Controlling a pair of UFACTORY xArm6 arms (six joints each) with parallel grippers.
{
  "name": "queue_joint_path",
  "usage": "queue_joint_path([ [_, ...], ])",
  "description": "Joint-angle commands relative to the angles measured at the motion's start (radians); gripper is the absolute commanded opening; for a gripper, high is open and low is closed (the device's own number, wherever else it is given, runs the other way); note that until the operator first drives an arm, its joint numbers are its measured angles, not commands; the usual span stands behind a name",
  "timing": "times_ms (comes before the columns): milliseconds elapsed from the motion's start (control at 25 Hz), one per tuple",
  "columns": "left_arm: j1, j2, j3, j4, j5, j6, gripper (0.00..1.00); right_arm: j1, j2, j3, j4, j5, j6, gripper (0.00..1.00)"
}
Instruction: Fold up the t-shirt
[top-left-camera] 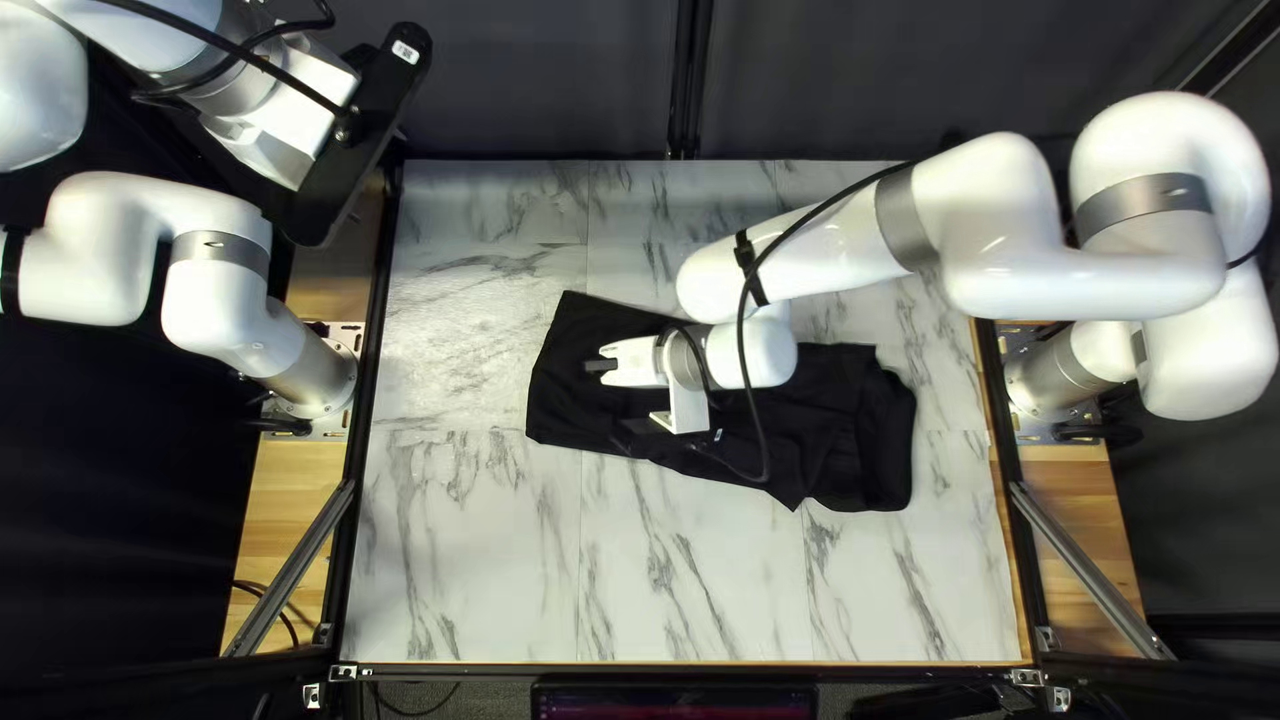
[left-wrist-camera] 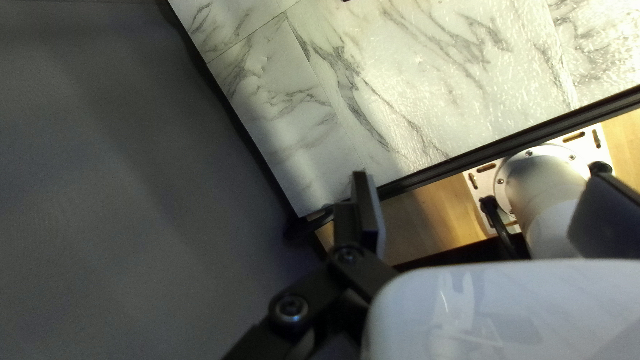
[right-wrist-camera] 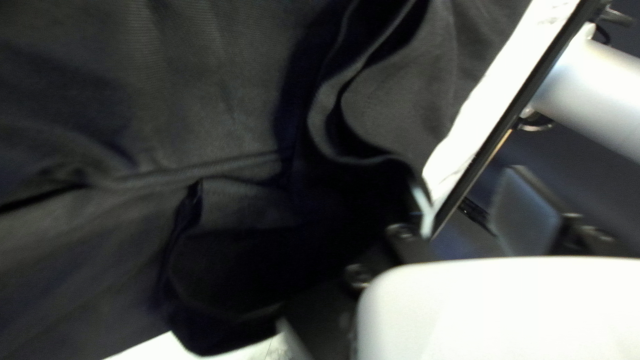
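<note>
One black t-shirt (top-left-camera: pixel 854 414) lies on one marble-patterned surface (top-left-camera: pixel 467 547), around its middle in the top left view. Two white arms are in view, each with one tool. Two metal braces, the left one (top-left-camera: pixel 287 574) and the right one (top-left-camera: pixel 1094 574), slant at the surface's near corners, and one screen (top-left-camera: pixel 674 703) is cut off at the view's lower edge.

The right arm (top-left-camera: pixel 987 227) and its dark cable (top-left-camera: pixel 751 387) cover part of the shirt's middle. The cloth at the shirt's right end is bunched in layers, and its black folds are hard to tell apart. The left arm (top-left-camera: pixel 260 60) is cut off by the top left view's upper edge.

The right tool (top-left-camera: pixel 600 366) is over the shirt's left part in the top left view. In its wrist view, loose folds lie ahead of the right tool (right-wrist-camera: pixel 465 177) and close beside one finger; whether they touch it cannot be told. Its two fingers stand apart.

The left tool (top-left-camera: pixel 360 134) is near the surface's far left corner, well apart from the shirt. Its fingers stand wide apart too: one finger (left-wrist-camera: pixel 363 210) shows plainly, the other only in part.
</note>
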Motion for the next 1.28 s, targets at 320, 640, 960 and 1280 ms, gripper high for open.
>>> queue_joint_path([
  [320, 0.0, 0.0, 0.0, 0.0, 0.0, 0.0, 1.0, 0.024, -0.06, 0.108, 0.012, 0.039, 0.036, 0.08],
  [640, 0.0, 0.0, 0.0, 0.0, 0.0, 0.0, 1.0, 0.042, -0.123, 0.199, 0.093, 0.072, -0.004, 0.12],
  [960, 0.0, 0.0, 0.0, 0.0, 0.0, 0.0, 1.0, 0.048, -0.152, 0.253, 0.162, 0.089, -0.038, 0.21],
  [1280, 0.0, 0.0, 0.0, 0.0, 0.0, 0.0, 1.0, 0.026, -0.102, 0.228, 0.131, 0.063, -0.008, 0.96],
])
